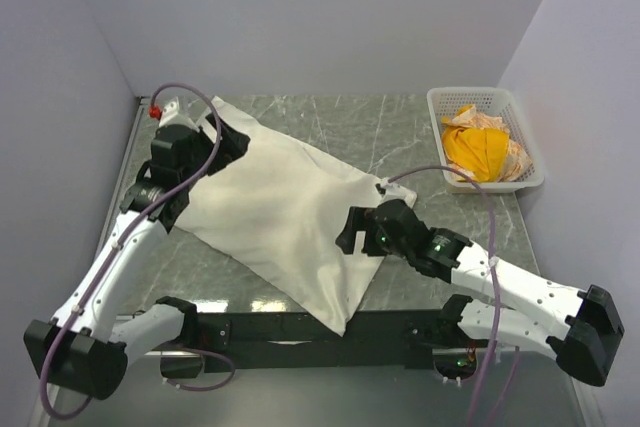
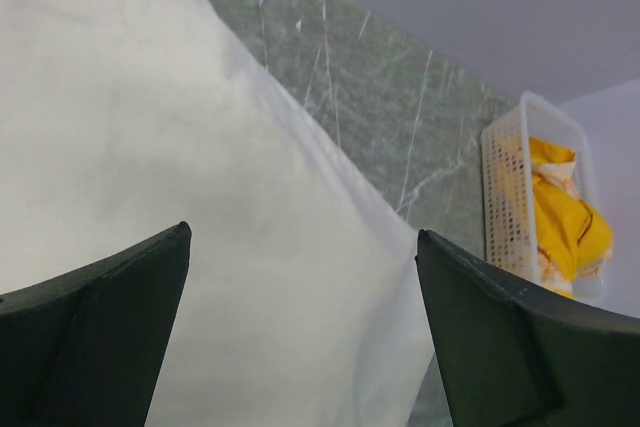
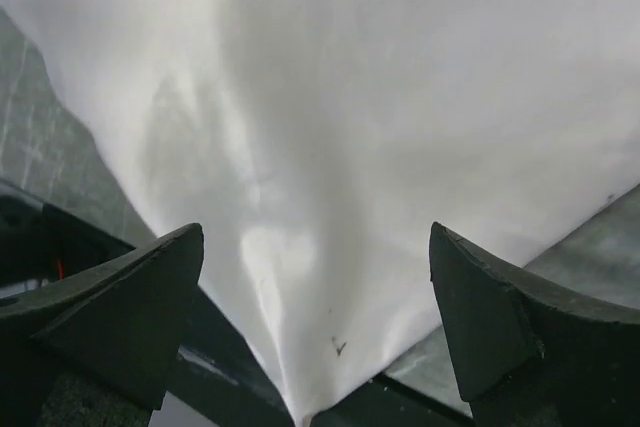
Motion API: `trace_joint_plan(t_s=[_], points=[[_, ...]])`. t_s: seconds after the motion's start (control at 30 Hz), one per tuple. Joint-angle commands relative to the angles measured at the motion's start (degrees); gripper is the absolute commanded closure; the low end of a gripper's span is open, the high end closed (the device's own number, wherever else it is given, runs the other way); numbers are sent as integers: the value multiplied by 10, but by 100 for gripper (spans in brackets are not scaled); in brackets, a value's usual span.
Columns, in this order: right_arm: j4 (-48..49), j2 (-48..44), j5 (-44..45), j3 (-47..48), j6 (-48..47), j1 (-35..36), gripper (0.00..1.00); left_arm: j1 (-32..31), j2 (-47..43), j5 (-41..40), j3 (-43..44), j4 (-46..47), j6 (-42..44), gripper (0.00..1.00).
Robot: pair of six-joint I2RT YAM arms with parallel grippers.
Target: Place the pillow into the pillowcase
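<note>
Your left claw (image 2: 302, 237) is standing spread wide at the far-left corner of the tabletop (image 1: 340, 122). Its fingers are hovering well above the cream pillowcase (image 1: 280, 217) and pinching nothing. Your right claw (image 3: 317, 232) is likewise gaping wide over the pillowcase's right side, near the middle of the table, with sheeny fabric filling the gap and nothing gripped. The pillowcase is lying slantwise from the far-left corner toward the middle of the near edge, where one limp corner is hanging over. It is looking filled out across its middle, but the pillow cannot be told apart from it. Only the top view is showing you both arms. The left wrist view is also catching the white basket (image 1: 475, 93) at the far-right corner, with an orange-yellow cloth (image 1: 478, 147) inside. The right wrist view alone is showing the overhanging corner close up.
</note>
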Motion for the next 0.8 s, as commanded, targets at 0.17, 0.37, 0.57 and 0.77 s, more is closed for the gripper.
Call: trace_joint_plan(t_s=[0.17,0.37,0.57,0.77], points=[[101,10,-89,5,-98,-193,0,-41,-173,-23,-167,-27,28,1],[131,-15,-96,-30,-90,-227,0,-43,-227,-30,-204,-59,44,1],[137,-41,-92,-57,-76,-228,0,-43,-240,-64,-200,-103,30,0],[129,-57,-79,-57,-81,-228,0,-43,-264,-64,-205,-100,30,0]])
